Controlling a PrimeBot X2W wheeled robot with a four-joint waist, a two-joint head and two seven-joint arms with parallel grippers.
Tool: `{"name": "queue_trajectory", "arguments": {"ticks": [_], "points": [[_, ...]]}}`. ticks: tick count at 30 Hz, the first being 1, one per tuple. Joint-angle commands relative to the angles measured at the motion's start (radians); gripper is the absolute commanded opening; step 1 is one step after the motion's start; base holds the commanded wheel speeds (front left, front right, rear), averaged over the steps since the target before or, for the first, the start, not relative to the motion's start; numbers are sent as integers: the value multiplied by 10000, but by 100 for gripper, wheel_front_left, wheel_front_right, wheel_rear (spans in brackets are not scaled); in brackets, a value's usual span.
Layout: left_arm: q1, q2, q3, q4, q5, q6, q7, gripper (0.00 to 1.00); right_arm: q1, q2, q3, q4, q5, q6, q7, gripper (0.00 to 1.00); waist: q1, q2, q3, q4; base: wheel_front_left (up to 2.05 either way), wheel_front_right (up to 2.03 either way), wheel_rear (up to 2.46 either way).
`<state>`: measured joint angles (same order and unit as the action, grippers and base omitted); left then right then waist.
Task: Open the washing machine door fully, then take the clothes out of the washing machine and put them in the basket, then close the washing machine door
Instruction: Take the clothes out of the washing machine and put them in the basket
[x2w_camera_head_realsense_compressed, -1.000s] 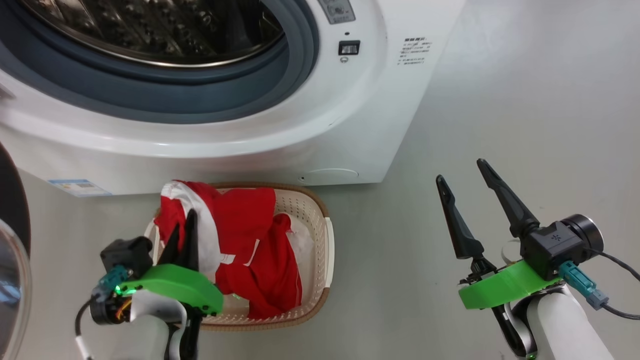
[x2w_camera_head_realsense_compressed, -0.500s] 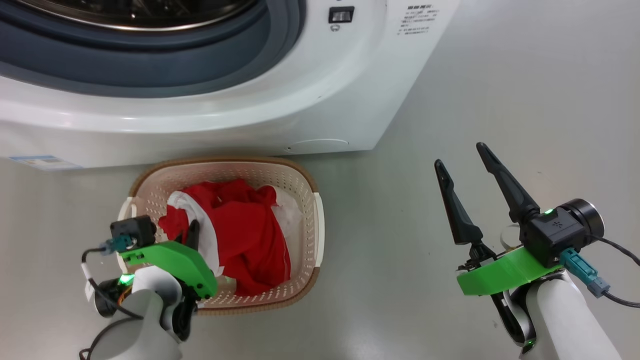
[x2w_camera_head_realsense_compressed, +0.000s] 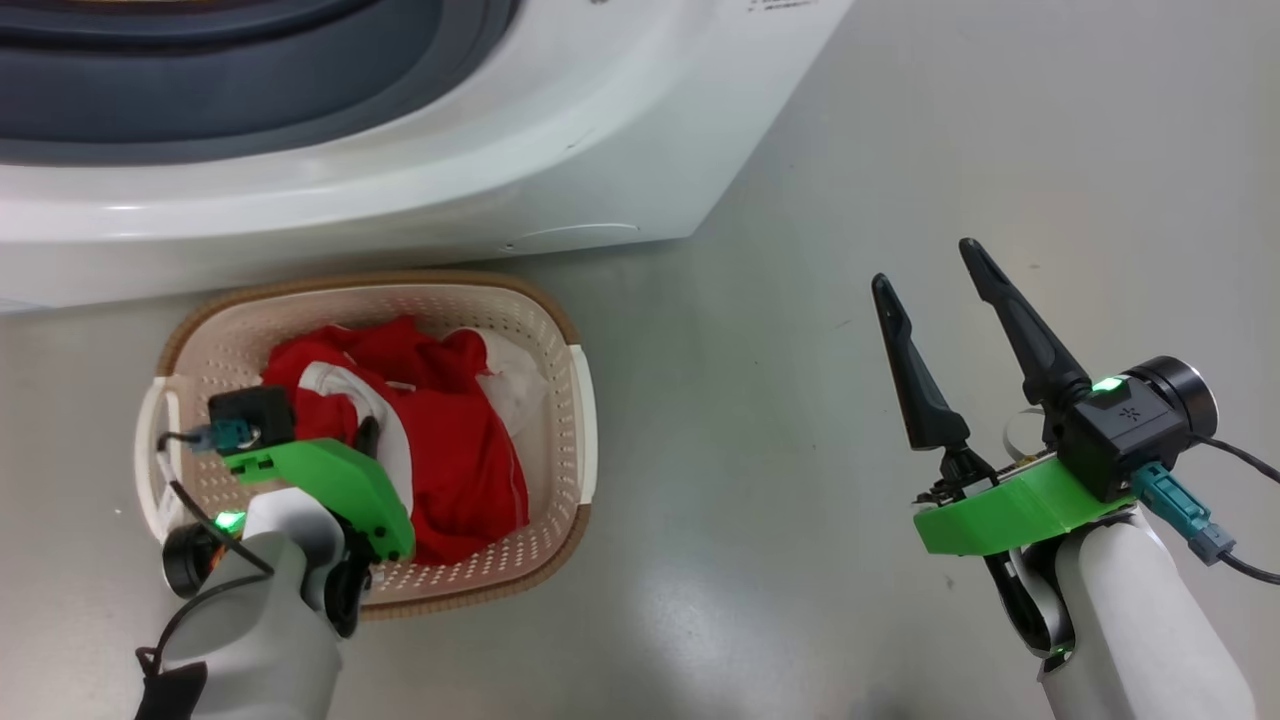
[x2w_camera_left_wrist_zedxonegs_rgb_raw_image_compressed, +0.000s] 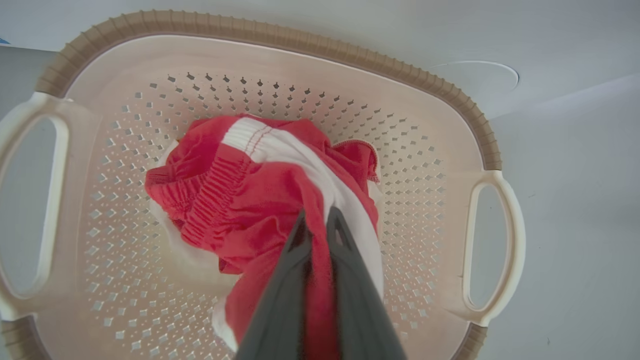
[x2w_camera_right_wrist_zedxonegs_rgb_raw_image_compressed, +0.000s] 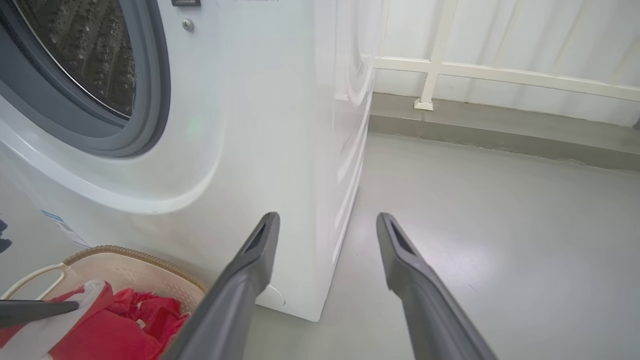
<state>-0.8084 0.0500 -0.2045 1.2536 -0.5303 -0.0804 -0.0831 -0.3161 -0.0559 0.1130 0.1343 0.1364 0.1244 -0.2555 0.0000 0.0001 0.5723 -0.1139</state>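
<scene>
Reaching steeply down into the basket (x2w_camera_head_realsense_compressed: 566, 338) with the left arm (x2w_camera_head_realsense_compressed: 250, 620), left gripper (x2w_camera_left_wrist_zedxonegs_rgb_raw_image_compressed: 316, 220) pinched tight on a red-and-white fold of the clothes (x2w_camera_left_wrist_zedxonegs_rgb_raw_image_compressed: 235, 190), heaped mid-basket, on the floor (x2w_camera_head_realsense_compressed: 750, 400) just before the washer (x2w_camera_head_realsense_compressed: 400, 200). Holding the right arm (x2w_camera_head_realsense_compressed: 1130, 620) low, well right of the basket, right gripper (x2w_camera_head_realsense_compressed: 925, 268) spread wide, empty, pointing forward over floor.

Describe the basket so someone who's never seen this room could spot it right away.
Find the big white washing machine; on the grey floor just before its base sits the basket. It is cream perforated plastic with a brown rim and side handles, and it alone holds red and white clothes, pinched by the left gripper.
</scene>
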Motion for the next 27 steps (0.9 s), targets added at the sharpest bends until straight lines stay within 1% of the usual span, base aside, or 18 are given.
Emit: {"name": "queue_trajectory", "arguments": {"ticks": [1,2,3,9,15,19,23,27], "points": [[-16,328,121,7,61,-11,-144,54,-37,54,216,-247,190,63,-63,100,0,-1,160,-178,0,0,0],[-34,339,98,42,78,11,-218,96,-40,54,214,-247,212,63,-63,100,0,-1,167,-192,0,0,0],[-43,347,98,72,76,49,-317,100,-44,55,209,-247,231,63,-63,100,0,-1,171,-199,0,0,0],[-57,329,-18,193,119,91,-793,100,-12,55,162,-256,241,63,-63,100,0,-1,71,-63,0,0,0],[-5,206,-85,154,62,-33,-1426,100,97,56,126,-213,135,63,-63,100,0,-1,-333,254,0,0,0],[183,161,-137,5,59,-129,-1665,100,198,56,89,-157,79,63,-63,100,0,-1,-714,469,0,0,0],[450,132,-136,-442,108,-140,-1768,100,337,56,49,-86,31,63,-63,100,0,-1,-1153,676,0,0,0],[881,129,-25,-1399,243,-58,-1781,100,477,56,8,17,-31,63,-63,100,0,-1,-1603,844,0,0,0]]}}
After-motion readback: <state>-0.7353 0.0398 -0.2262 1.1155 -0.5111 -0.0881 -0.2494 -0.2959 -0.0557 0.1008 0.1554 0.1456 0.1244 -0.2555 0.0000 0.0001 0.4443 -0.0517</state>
